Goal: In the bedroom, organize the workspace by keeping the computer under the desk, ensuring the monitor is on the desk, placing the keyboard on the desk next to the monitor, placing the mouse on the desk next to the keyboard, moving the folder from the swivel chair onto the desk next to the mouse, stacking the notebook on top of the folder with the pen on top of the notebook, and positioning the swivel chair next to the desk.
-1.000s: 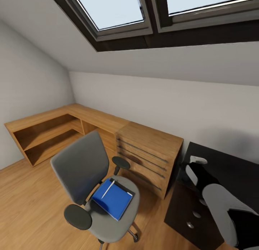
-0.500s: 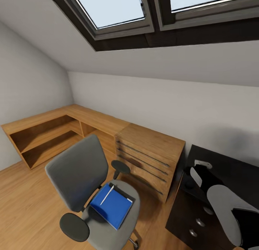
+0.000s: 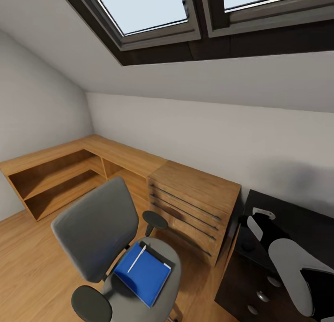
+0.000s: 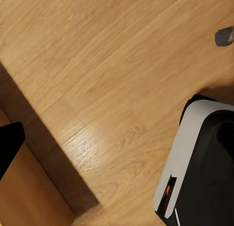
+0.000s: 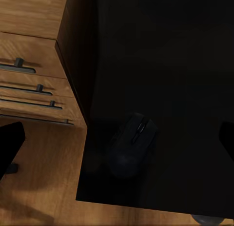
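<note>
Risk: pale pen (image 3: 138,259) may roll off the bright blue flat folder (image 3: 143,272) if lifted tilted — both lie on the grey upholstered swivel chair (image 3: 99,229) at 7 o'clock | small black oval mouse (image 5: 132,144) sits on the glossy black desk (image 5: 195,65) | Hidden: notebook mostly covered, chair base cropped | right gripper (image 5: 117,138) spread wide, holding nothing; left cannot tell

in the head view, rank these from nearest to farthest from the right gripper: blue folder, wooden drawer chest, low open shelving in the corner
Measured from the right gripper at the desk edge:
1. Wooden drawer chest, right beside it on the left-arm side.
2. Blue folder, lower down on the swivel chair seat, with the pen on top.
3. Low open shelving, far off in the room's corner.
</note>
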Robot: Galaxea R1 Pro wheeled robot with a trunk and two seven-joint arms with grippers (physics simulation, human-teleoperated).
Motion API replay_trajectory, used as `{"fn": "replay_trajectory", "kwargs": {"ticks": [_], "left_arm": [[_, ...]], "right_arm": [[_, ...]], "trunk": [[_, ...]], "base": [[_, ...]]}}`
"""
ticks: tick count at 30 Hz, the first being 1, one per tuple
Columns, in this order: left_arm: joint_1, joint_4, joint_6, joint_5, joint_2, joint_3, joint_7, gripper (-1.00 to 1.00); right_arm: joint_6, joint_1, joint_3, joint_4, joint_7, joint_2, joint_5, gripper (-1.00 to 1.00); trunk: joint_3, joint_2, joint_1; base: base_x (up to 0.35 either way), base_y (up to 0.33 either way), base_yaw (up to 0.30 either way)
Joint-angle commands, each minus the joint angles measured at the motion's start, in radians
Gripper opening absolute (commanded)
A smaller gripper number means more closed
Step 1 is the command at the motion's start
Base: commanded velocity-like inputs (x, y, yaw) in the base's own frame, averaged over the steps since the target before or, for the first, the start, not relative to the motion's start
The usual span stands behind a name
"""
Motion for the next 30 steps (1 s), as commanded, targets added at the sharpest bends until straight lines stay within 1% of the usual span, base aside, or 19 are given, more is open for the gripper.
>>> {"fn": "replay_trajectory", "kwargs": {"ticks": [1,9,20,25,30], "left_arm": [[0.0,-0.001,-0.001,-0.002,0.0,0.008,-0.007,1.0],[0.0,-0.001,-0.002,-0.002,0.003,0.008,-0.007,1.0],[0.0,-0.002,-0.004,0.001,0.006,0.01,-0.004,1.0],[0.0,-0.002,-0.006,0.002,0.008,0.01,0.002,1.0],[0.0,-0.003,-0.005,0.002,0.019,0.01,0.004,1.0]], "right_arm": [[0.004,0.0,0.0,-0.002,-0.006,0.0,-0.012,1.0],[0.01,0.0,-0.004,0.001,-0.006,-0.002,-0.018,1.0],[0.037,0.0,-0.004,0.002,-0.007,-0.014,-0.021,1.0],[0.035,0.0,-0.004,0.001,-0.009,-0.015,-0.02,1.0],[0.039,0.0,-0.008,0.001,-0.012,-0.018,-0.02,1.0]], "trunk": [[-0.001,-0.001,0.0],[-0.001,-0.001,0.0],[-0.001,-0.001,0.0],[-0.017,-0.036,0.02],[-0.033,-0.071,0.039]], "base": [[0.011,0.0,0.0],[0.003,0.0,0.0],[0.0,0.0,0.0],[0.0,0.0,0.0],[0.0,0.0,0.0]]}}
